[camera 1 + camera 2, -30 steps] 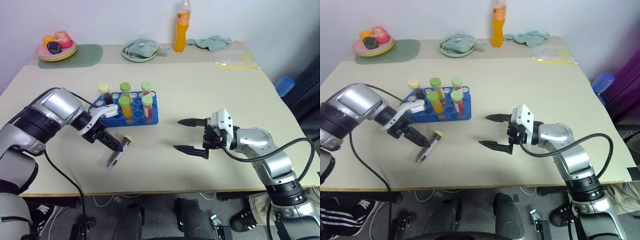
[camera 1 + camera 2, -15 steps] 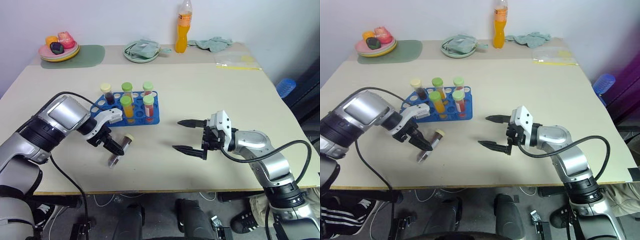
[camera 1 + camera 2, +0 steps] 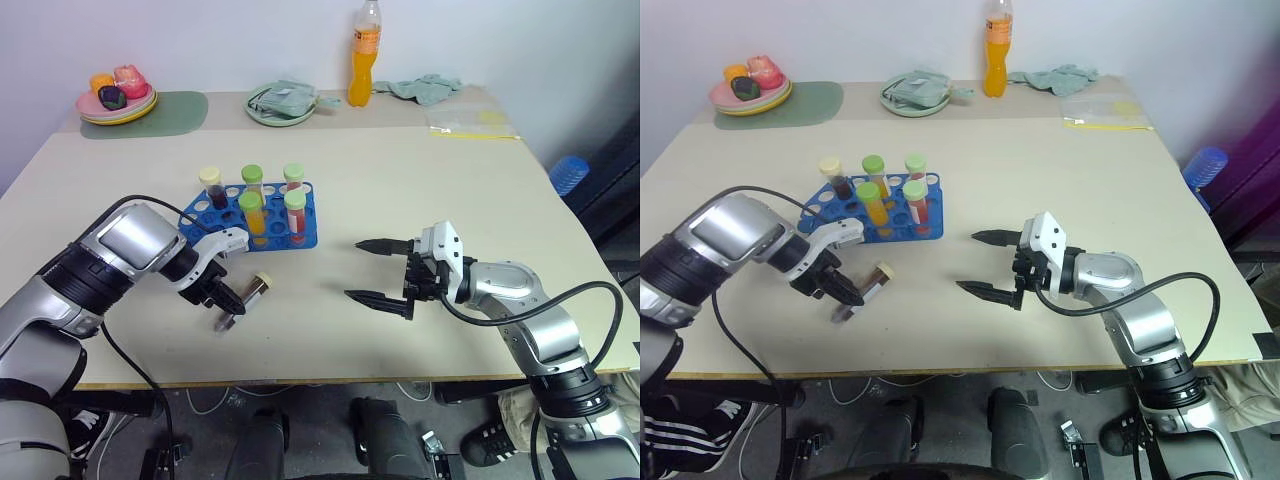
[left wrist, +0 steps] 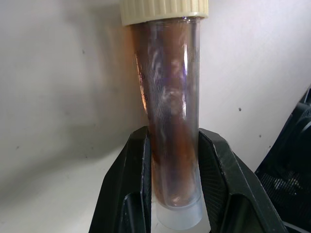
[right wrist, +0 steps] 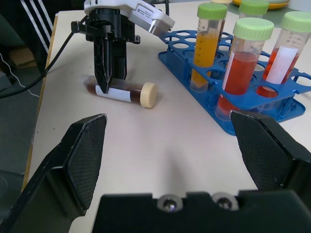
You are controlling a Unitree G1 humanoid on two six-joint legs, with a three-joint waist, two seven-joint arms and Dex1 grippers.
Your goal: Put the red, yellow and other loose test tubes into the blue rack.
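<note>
A loose test tube (image 3: 252, 291) with a cream cap and dark brown liquid lies on the table just in front of the blue rack (image 3: 308, 237). My left gripper (image 3: 228, 303) points down and is shut on the tube's bottom end; its black fingers (image 4: 133, 189) press both sides of the tube (image 4: 170, 121). The rack holds several upright tubes with red, orange-yellow and dark contents, green and cream caps. My right gripper (image 3: 356, 270) hovers open over the table to the right of the rack, fingers pointing at the tube (image 5: 119, 91), nothing between them.
Along the far edge stand an orange drink bottle (image 3: 365, 55), a plate of toy fruit (image 3: 112, 100) on a green mat (image 3: 170, 108), a green dish (image 3: 280, 102), a crumpled cloth (image 3: 425, 87) and a plastic bag (image 3: 470, 122).
My left gripper's fingers have closed from open onto the cream-capped tube. The right arm has not moved.
</note>
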